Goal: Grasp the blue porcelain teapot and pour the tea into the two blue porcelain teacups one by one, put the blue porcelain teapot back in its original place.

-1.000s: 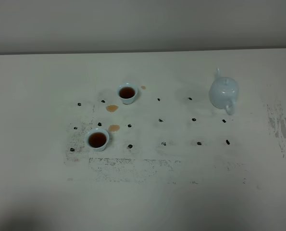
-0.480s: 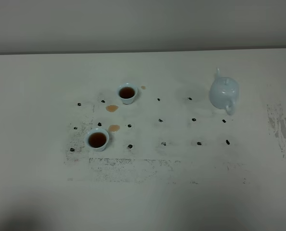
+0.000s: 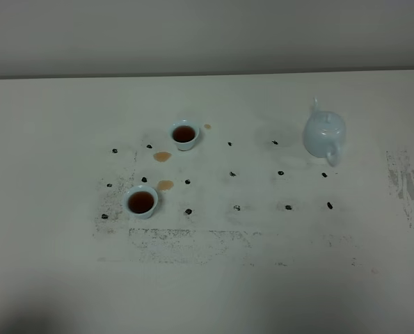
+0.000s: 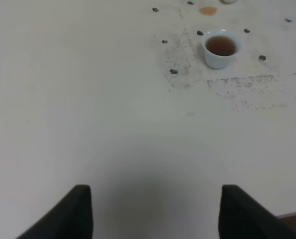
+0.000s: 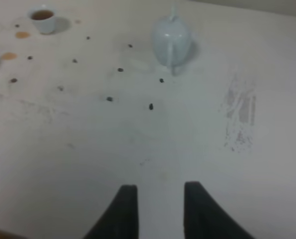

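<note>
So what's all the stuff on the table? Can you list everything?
teapot: one, pale blue, standing on the right, nothing holding it.
teacups: two, pale blue, on the left, far one and near one, both holding dark reddish-brown tea.
tea spills: three small orange patches on the table around the cups.
dark marks: many, black, dotted in rows between cups and teapot.
table: one, off-white, with scuffed grey patches.
left gripper: black, jaws apart, empty, back from the near cup.
right gripper: black, narrow gap, empty, back from the teapot.
</note>
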`<action>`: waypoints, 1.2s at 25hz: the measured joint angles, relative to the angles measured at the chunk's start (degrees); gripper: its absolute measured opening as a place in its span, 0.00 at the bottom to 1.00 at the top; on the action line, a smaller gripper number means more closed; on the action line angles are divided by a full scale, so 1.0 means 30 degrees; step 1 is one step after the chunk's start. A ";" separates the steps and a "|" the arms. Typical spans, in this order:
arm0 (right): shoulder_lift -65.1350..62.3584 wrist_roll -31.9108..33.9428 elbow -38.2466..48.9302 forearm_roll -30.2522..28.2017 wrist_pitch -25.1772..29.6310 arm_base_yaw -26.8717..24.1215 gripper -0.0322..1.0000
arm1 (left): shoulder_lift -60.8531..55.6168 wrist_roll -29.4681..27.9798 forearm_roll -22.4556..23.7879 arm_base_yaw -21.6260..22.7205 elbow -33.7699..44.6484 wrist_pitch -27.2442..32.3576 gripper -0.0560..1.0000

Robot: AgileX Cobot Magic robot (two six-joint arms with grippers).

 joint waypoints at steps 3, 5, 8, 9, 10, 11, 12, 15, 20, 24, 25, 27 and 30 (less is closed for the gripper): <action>0.0000 0.0000 0.0000 -0.0013 0.0000 0.0540 0.28 | 0.0000 0.0000 0.0000 0.0000 0.0000 0.0000 0.59; 0.0000 0.0000 0.0000 -0.0013 0.0000 0.0665 0.28 | 0.0000 0.0000 0.0000 0.0000 0.0000 0.0000 0.59; 0.0000 0.0000 0.0000 -0.0021 0.0000 0.0665 0.28 | 0.0000 0.0000 0.0000 0.0000 0.0000 0.0000 0.59; 0.0000 0.0000 0.0000 -0.0037 0.0000 0.0665 0.28 | 0.0000 0.0000 0.0000 0.0000 0.0000 0.0000 0.59; 0.0000 0.0000 0.0000 -0.0037 0.0000 0.0665 0.28 | 0.0000 0.0000 0.0000 0.0000 0.0000 0.0000 0.59; 0.0000 0.0000 0.0000 -0.0037 0.0000 0.0665 0.28 | 0.0000 0.0000 0.0000 0.0000 0.0000 0.0000 0.59; 0.0000 0.0000 0.0000 -0.0044 0.0000 0.0665 0.28 | 0.0000 0.0000 0.0000 0.0000 0.0000 0.0000 0.59; 0.0000 0.0000 0.0000 -0.0059 0.0000 0.0665 0.28 | 0.0000 0.0000 0.0000 0.0000 0.0000 0.0000 0.59; 0.0000 0.0053 0.0000 -0.0065 0.0000 0.0665 0.28 | 0.0000 0.0000 0.0000 0.0000 0.0000 0.0000 0.59; 0.0000 0.0058 0.0000 -0.0081 0.0000 0.0665 0.28 | 0.0000 0.0000 0.0000 0.0000 0.0000 0.0000 0.59; 0.0000 0.0075 0.0000 -0.0081 -0.0013 0.0665 0.28 | 0.0000 0.0000 0.0000 0.0000 0.0000 0.0000 0.59; 0.0000 0.0075 0.0000 -0.0081 -0.0013 0.0665 0.28 | 0.0000 0.0000 0.0000 0.0000 0.0000 0.0000 0.59; 0.0000 0.0075 0.0000 -0.0081 -0.0013 0.0665 0.28 | 0.0000 -0.0015 0.0000 0.0000 0.0000 0.0000 0.59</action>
